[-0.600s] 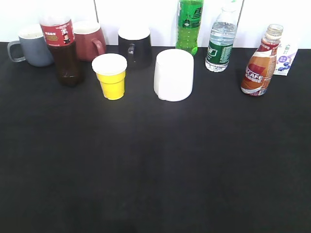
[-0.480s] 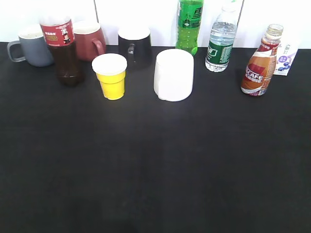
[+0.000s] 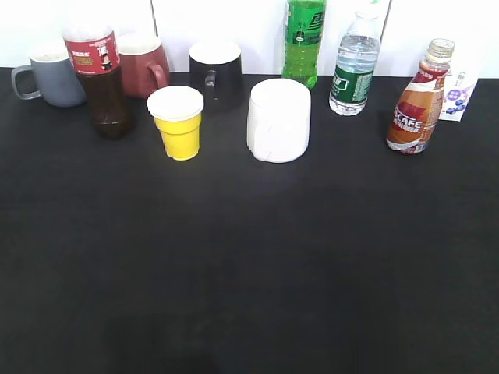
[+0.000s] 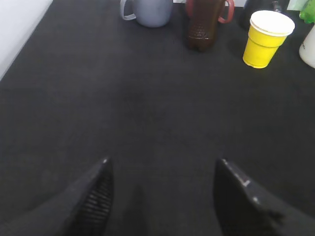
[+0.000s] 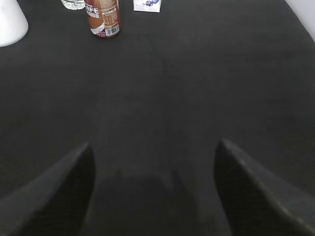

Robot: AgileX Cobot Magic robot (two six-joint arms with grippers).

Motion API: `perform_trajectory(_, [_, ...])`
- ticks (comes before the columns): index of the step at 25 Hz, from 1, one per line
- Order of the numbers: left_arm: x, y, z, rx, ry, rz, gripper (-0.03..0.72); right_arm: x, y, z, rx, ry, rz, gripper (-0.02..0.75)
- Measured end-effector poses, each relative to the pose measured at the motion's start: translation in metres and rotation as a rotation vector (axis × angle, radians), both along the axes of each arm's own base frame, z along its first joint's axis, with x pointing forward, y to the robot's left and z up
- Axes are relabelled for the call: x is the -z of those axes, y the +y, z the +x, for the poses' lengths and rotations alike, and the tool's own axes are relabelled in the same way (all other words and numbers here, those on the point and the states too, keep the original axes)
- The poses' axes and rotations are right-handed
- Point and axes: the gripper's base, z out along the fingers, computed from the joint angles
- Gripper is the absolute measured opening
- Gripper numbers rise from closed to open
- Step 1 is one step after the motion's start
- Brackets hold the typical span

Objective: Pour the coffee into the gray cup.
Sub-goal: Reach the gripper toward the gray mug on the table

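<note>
You will find the coffee (image 3: 418, 101) upright at the back right of the worktop (image 3: 249, 257), the gray cup (image 3: 53, 72) at the back left, well apart, while the left tool (image 4: 160, 189) and right tool (image 5: 155, 184) hover spread, holding nothing.

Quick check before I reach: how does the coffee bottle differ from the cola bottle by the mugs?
The coffee bottle stands at the far right; the cola bottle stands at the far left, beside the gray cup. The coffee bottle holds light-brown liquid, the cola bottle near-black. The coffee bottle is shorter, with a narrow neck. Both stand upright with red labels.
</note>
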Motion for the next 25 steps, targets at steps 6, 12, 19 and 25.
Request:
perform_trajectory(6, [-0.040,0.003,0.003,-0.028,-0.384,0.015,0.480,0.000,0.000,0.000,0.000,0.000,0.000,0.590])
perform_trajectory(12, [-0.075,0.007,0.068,-0.051,-0.548,0.075,0.480,0.000,0.000,0.000,0.000,0.000,0.000,0.590])
perform_trajectory(19, [-0.028,0.009,0.207,-0.036,-0.309,0.069,0.478,0.000,0.000,0.000,0.000,0.000,0.000,0.590])
perform_trajectory(25, [0.039,0.010,0.287,-0.030,-0.370,0.062,0.477,0.000,0.000,0.000,0.000,0.000,0.000,0.590])
